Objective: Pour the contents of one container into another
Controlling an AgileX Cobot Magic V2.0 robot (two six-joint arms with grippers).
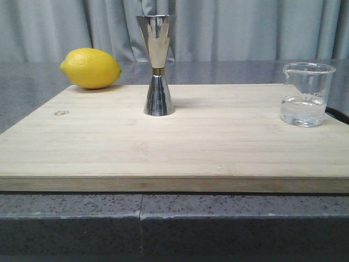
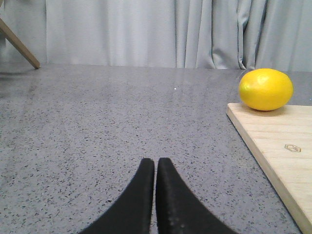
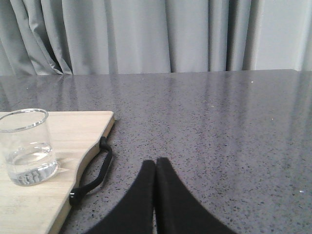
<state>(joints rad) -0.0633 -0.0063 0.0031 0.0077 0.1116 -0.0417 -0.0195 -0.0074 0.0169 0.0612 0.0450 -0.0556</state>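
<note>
**Both grippers idle, beaker and jigger untouched**

The left gripper [image 2: 155, 163] and right gripper [image 3: 155, 163] sat closed and empty over bare counter, off the board [image 1: 163, 147]. The beaker [image 3: 27, 146], part-filled, stood ahead and to one side of the right fingers; the jigger [image 1: 158, 65] stood mid-board, far from both. A nudge could topple the tall, narrow-waisted jigger; a hasty tilt could spill.

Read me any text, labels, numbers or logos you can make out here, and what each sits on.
No readable text anywhere.
Wooden cutting board: a small hexagonal burned-in logo near its left edge, no letters legible.
Glass beaker: faint printed markings low on the wall, too blurred to read.
Steel jigger and lemon: no markings visible.
</note>
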